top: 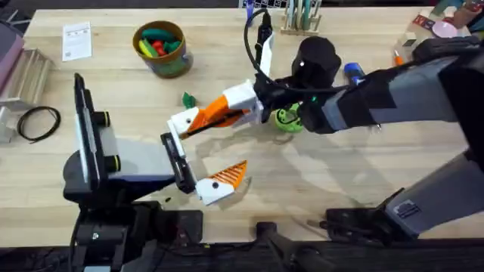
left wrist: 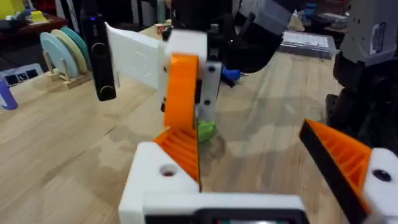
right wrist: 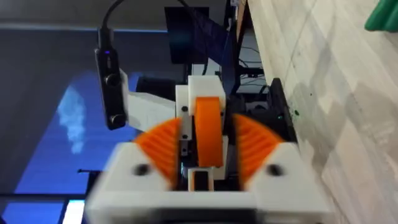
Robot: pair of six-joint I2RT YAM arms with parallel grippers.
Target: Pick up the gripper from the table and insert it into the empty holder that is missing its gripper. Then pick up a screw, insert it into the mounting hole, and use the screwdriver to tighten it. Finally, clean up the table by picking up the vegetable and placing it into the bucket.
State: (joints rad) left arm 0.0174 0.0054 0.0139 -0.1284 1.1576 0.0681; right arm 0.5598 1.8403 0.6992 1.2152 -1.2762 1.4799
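A light butcher-block table with plank seams fills the scene, with both arm bases at its near edge. Nearest, the left gripper lies low over the wood with its white-and-orange fingers spread wide apart, one finger close to the table. Just beyond it, the right gripper reaches in from the right, and its fingers are pressed onto a small orange ribbed gripper pad, held upright between them near the left arm's white holder. Behind the right gripper lies a lime-green disc. A small dark-green vegetable lies on the table a little farther back. Farther still, the yellow-green bucket stands holding toy vegetables, and the blue screwdriver lies off to the right.
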